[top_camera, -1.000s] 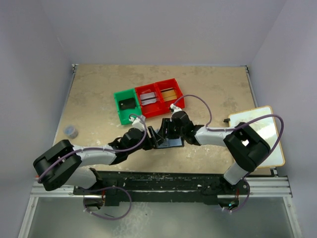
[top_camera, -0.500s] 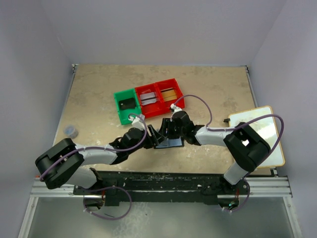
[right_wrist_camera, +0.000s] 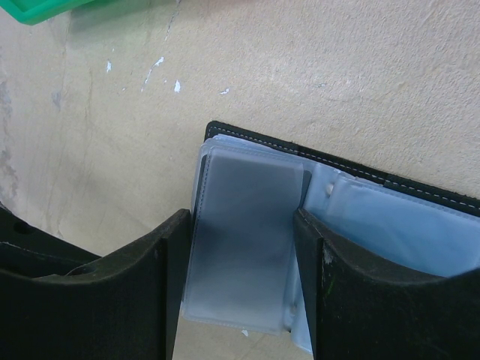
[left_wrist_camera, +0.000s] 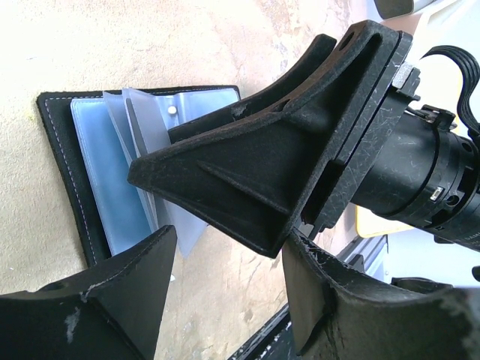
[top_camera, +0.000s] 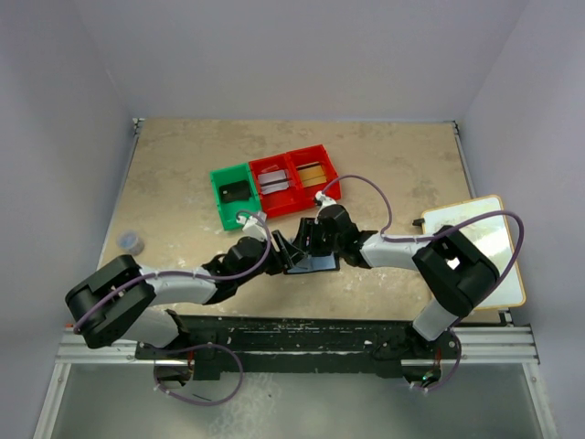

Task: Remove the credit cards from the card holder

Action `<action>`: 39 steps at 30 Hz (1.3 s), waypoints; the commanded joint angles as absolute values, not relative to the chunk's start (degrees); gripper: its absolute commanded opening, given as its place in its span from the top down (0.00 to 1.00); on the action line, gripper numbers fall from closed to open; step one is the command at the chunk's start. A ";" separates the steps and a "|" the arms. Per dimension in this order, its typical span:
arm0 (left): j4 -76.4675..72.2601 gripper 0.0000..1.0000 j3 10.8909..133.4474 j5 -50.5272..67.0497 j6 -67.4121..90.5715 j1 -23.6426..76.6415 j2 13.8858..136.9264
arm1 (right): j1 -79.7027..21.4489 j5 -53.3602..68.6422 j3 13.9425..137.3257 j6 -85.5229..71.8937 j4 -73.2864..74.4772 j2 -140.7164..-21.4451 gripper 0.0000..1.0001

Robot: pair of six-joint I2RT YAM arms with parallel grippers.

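Note:
The card holder [top_camera: 315, 263] lies open on the table, black with pale blue sleeves; it also shows in the left wrist view [left_wrist_camera: 112, 180] and the right wrist view [right_wrist_camera: 375, 217]. My right gripper [right_wrist_camera: 240, 300] is open, its fingers on either side of a cloudy sleeve [right_wrist_camera: 244, 240] with a dark edge behind it. My left gripper [left_wrist_camera: 225, 300] is open and empty beside the holder, above the right gripper's finger [left_wrist_camera: 262, 165]. A black credit card [top_camera: 235, 190], a silver one [top_camera: 272, 181] and a gold one [top_camera: 313, 173] lie in bins.
A green bin [top_camera: 222, 212] and two red bins [top_camera: 285, 201] stand behind the holder. A pale board with a yellow rim [top_camera: 475, 247] lies at the right edge. A small grey object [top_camera: 131, 241] sits at the left.
The left arm's elbow shifted slightly a second ago. Both grippers have stayed at the open holder.

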State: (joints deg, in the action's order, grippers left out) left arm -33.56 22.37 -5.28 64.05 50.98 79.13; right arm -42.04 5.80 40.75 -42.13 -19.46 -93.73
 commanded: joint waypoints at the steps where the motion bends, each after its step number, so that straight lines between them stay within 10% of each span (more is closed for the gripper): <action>1: -32.24 0.45 22.31 -7.95 63.85 51.58 77.46 | -41.88 5.89 38.95 -42.80 -17.14 -95.71 0.41; 39: -36.65 0.42 21.56 -13.46 60.27 57.22 79.78 | -41.31 6.11 39.90 -42.28 -16.09 -95.45 0.41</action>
State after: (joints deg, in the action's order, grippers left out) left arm -33.50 21.65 -10.02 62.37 56.80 79.77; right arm -41.58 6.26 40.73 -42.48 -19.44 -93.73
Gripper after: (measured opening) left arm 0.579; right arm 0.587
